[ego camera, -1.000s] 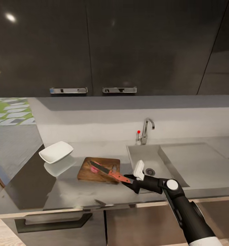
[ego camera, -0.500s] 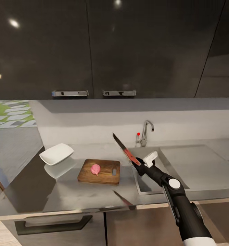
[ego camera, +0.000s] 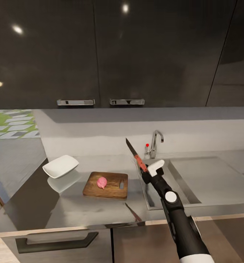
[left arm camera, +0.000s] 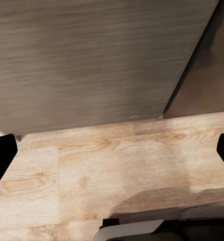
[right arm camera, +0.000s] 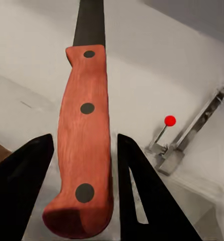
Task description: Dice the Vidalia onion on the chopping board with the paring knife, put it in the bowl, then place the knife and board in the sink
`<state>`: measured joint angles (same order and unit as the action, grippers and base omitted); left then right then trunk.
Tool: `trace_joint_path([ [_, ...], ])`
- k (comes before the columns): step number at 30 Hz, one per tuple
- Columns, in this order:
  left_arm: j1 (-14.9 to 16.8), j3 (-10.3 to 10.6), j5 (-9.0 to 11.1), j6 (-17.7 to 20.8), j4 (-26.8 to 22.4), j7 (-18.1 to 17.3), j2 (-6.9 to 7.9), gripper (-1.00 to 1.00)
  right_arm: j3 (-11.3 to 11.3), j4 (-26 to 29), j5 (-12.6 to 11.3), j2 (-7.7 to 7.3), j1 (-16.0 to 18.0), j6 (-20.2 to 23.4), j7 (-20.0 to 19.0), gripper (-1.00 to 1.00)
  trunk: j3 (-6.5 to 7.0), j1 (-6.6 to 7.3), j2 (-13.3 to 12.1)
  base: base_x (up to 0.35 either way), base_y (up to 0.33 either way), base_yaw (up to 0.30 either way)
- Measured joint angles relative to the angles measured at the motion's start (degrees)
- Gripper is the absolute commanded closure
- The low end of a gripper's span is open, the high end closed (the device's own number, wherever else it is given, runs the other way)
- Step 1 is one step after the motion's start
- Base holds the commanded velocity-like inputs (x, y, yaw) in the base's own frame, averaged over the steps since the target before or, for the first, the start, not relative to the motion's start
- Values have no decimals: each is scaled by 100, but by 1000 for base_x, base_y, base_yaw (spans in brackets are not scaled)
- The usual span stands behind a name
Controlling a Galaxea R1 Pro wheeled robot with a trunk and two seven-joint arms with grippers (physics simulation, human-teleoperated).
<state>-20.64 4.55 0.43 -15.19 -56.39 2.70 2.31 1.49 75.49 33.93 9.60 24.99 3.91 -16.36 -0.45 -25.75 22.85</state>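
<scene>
Bowl: white, squarish, nothing visible inside, sits on the desk near its left corner, apart from the chopping board. Sink basin partly hidden by the right arm; what shows of it looks bare; flat drainboard alongside to the right.

Onion: pinkish, whole, lies on the board's middle, just beside the handle slot. Board lies flat betw. bowl and sink, slot end toward the sink.

Right pincer pinches the paring knife by its red handle, fingers on either side; dark blade points up and to the left, held above the sink's left edge, clear of board and onion. In the right wrist view the tap w/ red knob stands behind the knife against the pale backsplash.

Left pincer: fingers spread wide, nothing betw. them, aimed at wood-look floor and a brown cabinet front.

Room: desk front strip below the board is free; dark upper cabinets w/ chrome handles hang well above the knife tip. Desk edge runs over dark drawers w/ a black bar handle.
</scene>
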Motion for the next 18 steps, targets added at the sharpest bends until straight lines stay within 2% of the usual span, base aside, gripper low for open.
trace_joint_path([
  [3,0,1,-3,0,0,0,0,-100,-118,-6,147,34,-7,-12,172,100,2,0,0,0,0,0],
  [9,0,1,-1,0,0,0,0,-100,-1035,-281,920,39,-27,16,1099,100,3,0,0,0,0,0],
  [11,0,1,-2,0,0,0,0,-100,-1260,-451,1014,39,-29,32,1293,100,3,0,0,0,0,0],
  [16,0,0,-2,0,0,0,0,-100,-2176,-995,1217,40,-31,512,1994,100,3,0,0,0,0,0],
  [18,0,1,-3,0,0,0,0,-100,-2349,-1096,1236,34,-32,642,2228,100,3,0,0,0,0,0],
])
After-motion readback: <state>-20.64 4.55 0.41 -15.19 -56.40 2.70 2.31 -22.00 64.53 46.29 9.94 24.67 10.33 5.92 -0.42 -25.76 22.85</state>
